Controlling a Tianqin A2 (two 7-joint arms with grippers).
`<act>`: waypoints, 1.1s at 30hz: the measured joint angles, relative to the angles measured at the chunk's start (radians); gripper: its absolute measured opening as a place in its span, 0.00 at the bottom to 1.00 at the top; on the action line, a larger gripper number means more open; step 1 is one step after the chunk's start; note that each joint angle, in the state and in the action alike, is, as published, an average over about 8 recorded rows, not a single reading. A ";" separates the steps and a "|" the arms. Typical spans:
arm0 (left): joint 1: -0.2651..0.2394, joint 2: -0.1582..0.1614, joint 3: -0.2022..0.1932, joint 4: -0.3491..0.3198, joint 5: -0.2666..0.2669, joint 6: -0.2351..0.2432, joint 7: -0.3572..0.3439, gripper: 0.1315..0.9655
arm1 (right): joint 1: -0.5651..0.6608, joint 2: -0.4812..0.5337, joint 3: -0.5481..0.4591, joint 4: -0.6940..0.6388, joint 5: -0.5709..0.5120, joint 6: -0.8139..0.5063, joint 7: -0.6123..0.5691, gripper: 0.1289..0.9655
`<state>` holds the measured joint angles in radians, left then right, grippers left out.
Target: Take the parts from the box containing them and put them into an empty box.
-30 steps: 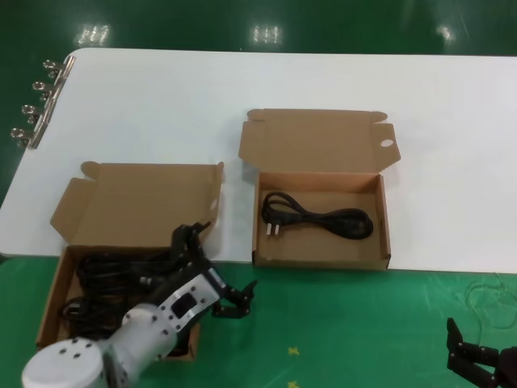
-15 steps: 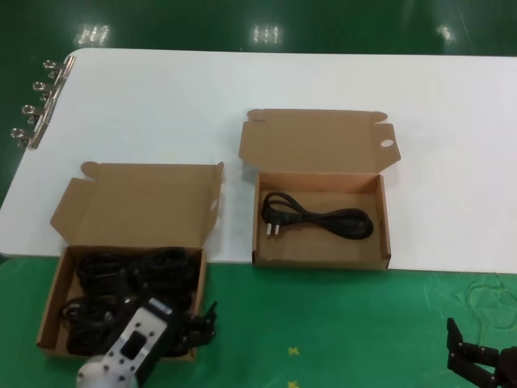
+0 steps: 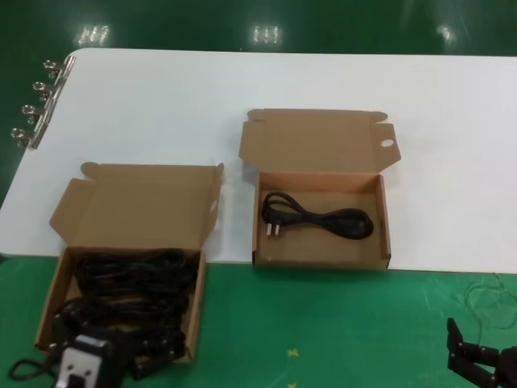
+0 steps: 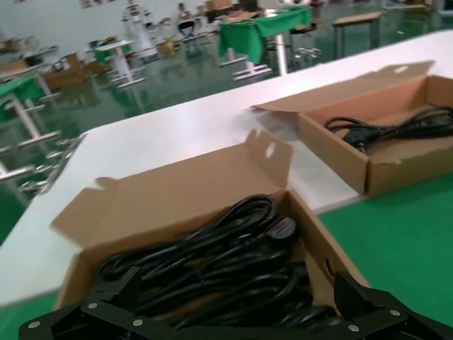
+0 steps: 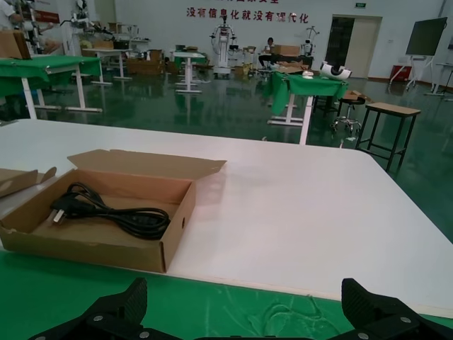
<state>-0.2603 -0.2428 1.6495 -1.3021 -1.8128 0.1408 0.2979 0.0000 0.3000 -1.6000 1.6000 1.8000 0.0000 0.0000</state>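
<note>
Lying beyond left hand: cables

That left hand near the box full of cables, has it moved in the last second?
Yes. The left hand has pulled back toward the robot, from the right far corner of the full box to its near edge.

Glossy green floor, green-draped tables, white back wall
</note>
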 joint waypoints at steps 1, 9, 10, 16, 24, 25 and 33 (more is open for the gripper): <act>0.018 -0.004 -0.003 -0.020 0.001 -0.009 -0.020 1.00 | 0.000 0.000 0.000 0.000 0.000 0.000 0.000 1.00; 0.161 -0.035 -0.031 -0.183 0.008 -0.087 -0.183 1.00 | 0.000 0.000 0.000 0.000 0.000 0.000 0.000 1.00; 0.174 -0.038 -0.033 -0.199 0.009 -0.094 -0.198 1.00 | 0.000 0.000 0.000 0.000 0.000 0.000 0.000 1.00; 0.213 -0.047 -0.041 -0.244 0.010 -0.115 -0.244 1.00 | 0.000 0.000 0.000 0.000 0.000 0.000 0.000 1.00; 0.215 -0.047 -0.041 -0.246 0.011 -0.116 -0.246 1.00 | 0.000 0.000 0.000 0.000 0.000 0.000 0.000 1.00; 0.215 -0.047 -0.041 -0.246 0.011 -0.116 -0.246 1.00 | 0.000 0.000 0.000 0.000 0.000 0.000 0.000 1.00; 0.215 -0.047 -0.041 -0.246 0.011 -0.116 -0.246 1.00 | 0.000 0.000 0.000 0.000 0.000 0.000 0.000 1.00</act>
<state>-0.0455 -0.2900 1.6086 -1.5481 -1.8022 0.0245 0.0518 0.0000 0.3000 -1.6000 1.6000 1.8000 0.0000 0.0000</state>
